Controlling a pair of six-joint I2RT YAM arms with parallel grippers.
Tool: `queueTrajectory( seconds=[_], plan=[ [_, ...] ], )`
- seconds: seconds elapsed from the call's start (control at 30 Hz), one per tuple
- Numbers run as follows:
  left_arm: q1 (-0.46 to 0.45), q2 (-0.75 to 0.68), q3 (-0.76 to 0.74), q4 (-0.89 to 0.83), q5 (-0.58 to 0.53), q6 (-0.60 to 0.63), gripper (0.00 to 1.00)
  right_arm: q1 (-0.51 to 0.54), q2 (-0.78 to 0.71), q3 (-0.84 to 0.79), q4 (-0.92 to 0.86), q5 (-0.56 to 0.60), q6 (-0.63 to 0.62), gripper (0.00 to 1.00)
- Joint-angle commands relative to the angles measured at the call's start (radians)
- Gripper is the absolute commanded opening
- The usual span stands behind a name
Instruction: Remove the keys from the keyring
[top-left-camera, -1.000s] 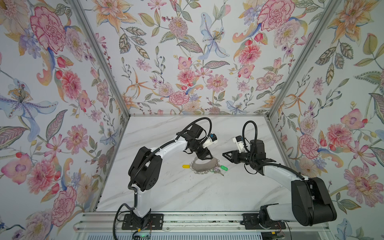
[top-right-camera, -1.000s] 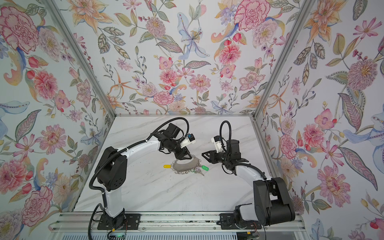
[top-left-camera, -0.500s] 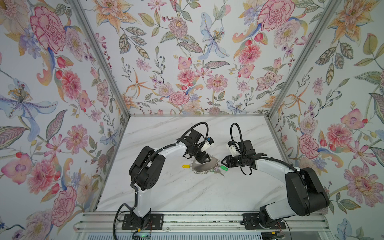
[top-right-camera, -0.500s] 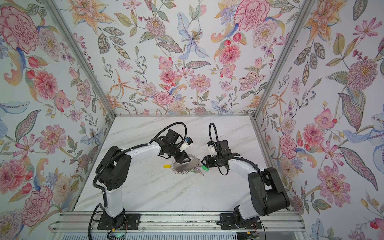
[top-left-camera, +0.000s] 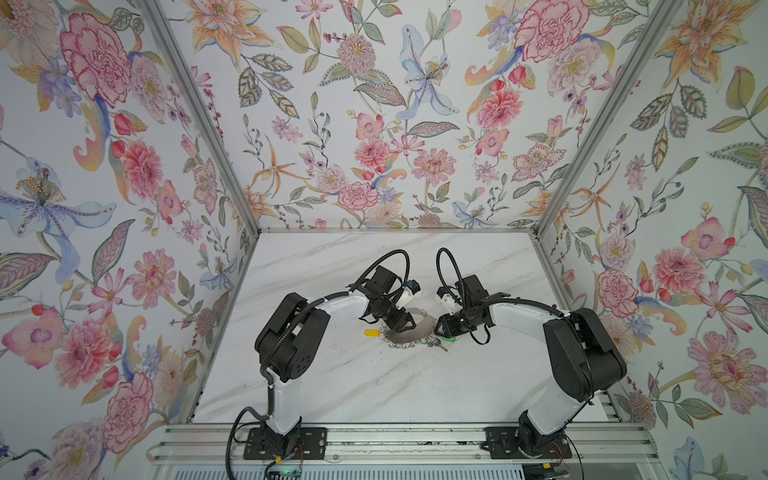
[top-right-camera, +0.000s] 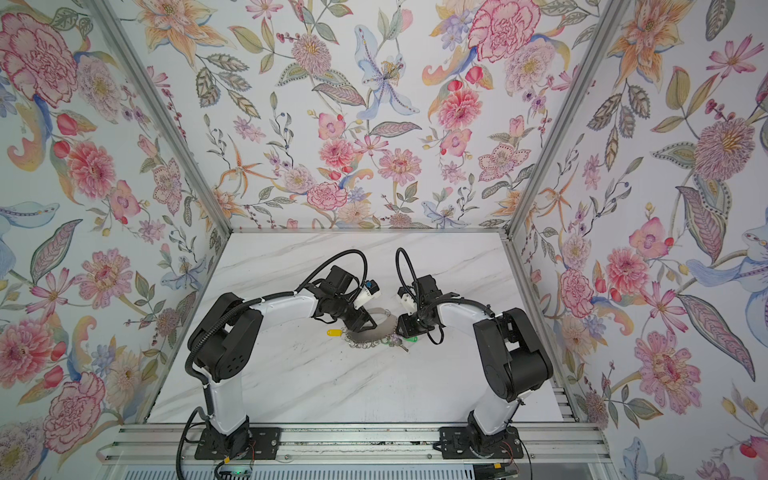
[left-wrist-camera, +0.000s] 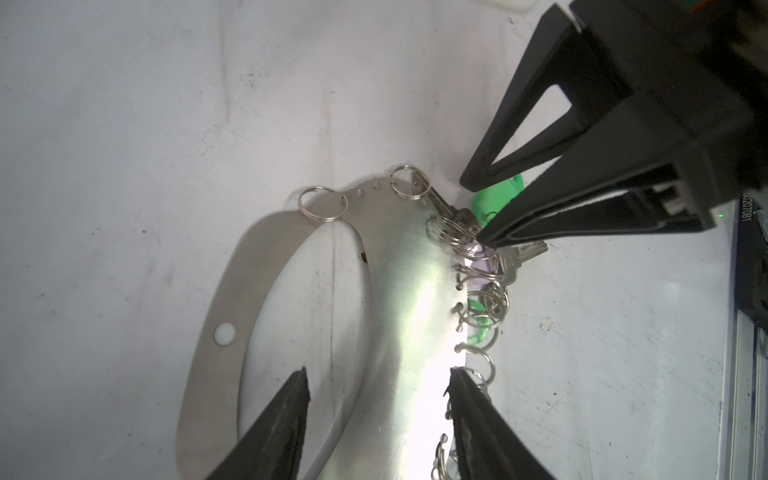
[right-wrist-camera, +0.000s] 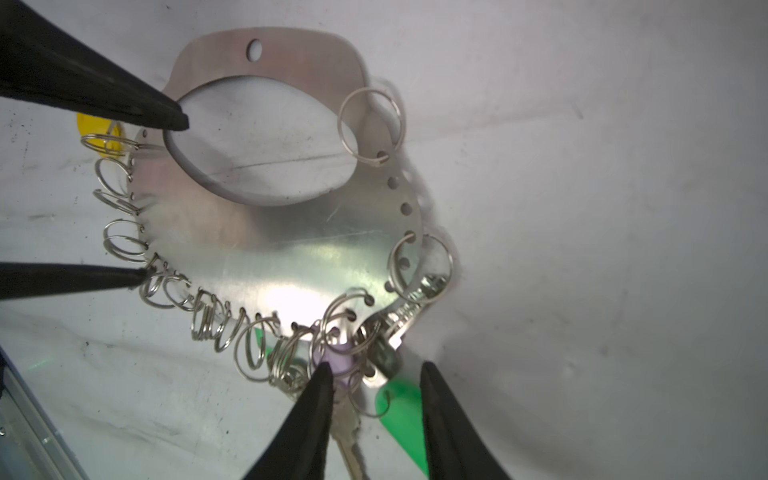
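Reaching onto the keyring (top-left-camera: 419, 323) from both sides, flat on the white table (top-left-camera: 374, 386) between the two arms.

Straddling its wide metal band with the left gripper (left-wrist-camera: 376, 374), spread wide: one fingertip over the cut-out, the other against the small wire rings (right-wrist-camera: 124, 245) on the outer edge, not clearly pinching. Hovering over the bunch of keys (right-wrist-camera: 409, 311) with the right gripper (right-wrist-camera: 376, 368), also spread apart and gripping nothing: one fingertip at the purple tag (right-wrist-camera: 343, 361) among the rings, green tag (right-wrist-camera: 399, 399) just beside the other. Showing the keys hooked on the rings at the end nearest the right arm, yellow tag (top-left-camera: 372, 333) just beside the opposite end, near the left gripper.
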Motion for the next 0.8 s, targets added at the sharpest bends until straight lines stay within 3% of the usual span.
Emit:
queueTrajectory(
  seconds=[0.0, 0.33, 0.77],
  plan=[
    [0.014, -0.042, -0.025, 0.035, 0.001, -0.014, 0.58, 0.017, -0.002, 0.015, -0.037, 0.033, -0.04, 0.37],
    [0.018, -0.054, -0.052, 0.066, 0.014, -0.019, 0.58, 0.037, -0.016, 0.037, -0.086, -0.003, -0.039, 0.27],
    [0.021, -0.067, -0.067, 0.08, 0.021, -0.02, 0.58, 0.052, -0.037, 0.028, -0.108, -0.003, -0.038, 0.25]
  ],
)
